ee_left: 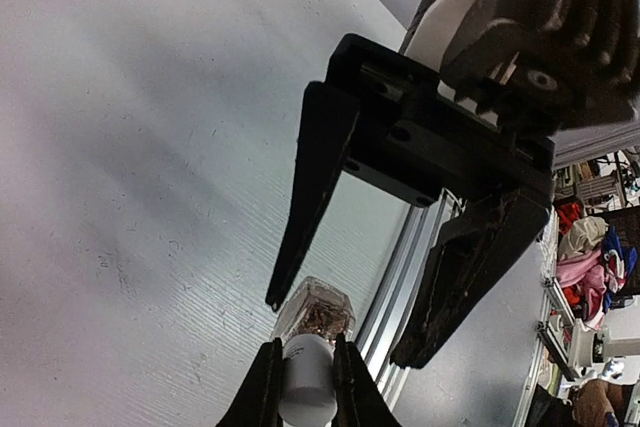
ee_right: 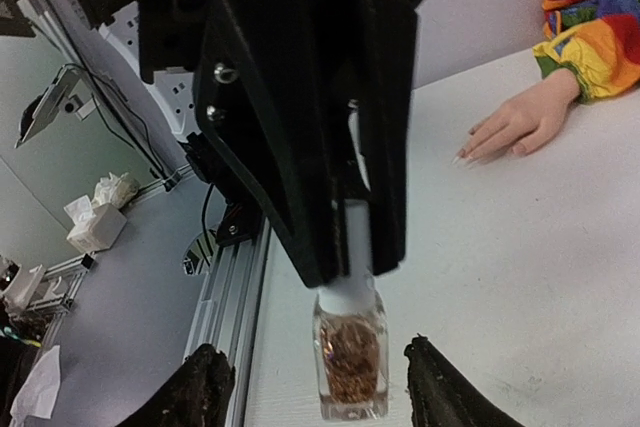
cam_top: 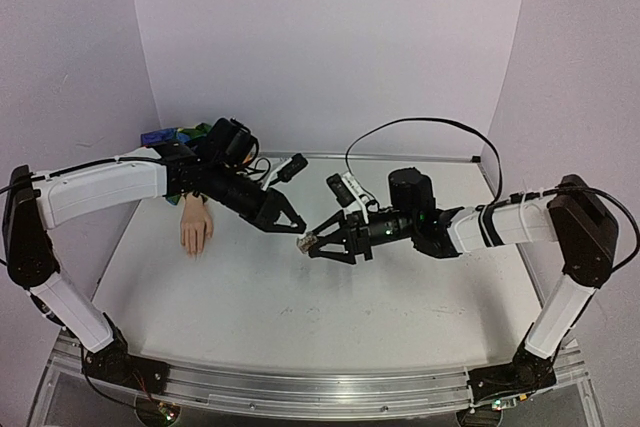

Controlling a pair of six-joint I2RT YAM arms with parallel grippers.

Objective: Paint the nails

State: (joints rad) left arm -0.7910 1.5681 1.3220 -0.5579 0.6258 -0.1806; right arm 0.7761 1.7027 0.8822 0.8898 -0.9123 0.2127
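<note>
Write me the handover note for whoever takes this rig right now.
Left gripper: shut on the white cap of the polish bottle.
Right gripper: open, one finger on either side of the bottle's glass body, not touching it.
Mannequin hand: lying on the table at the far left, rainbow sleeve at its wrist, well away from both grippers.
Done: bottle is held between the two arms.
Left: cap not yet off; the nails show no polish that I can see, so all painting remains.
</note>
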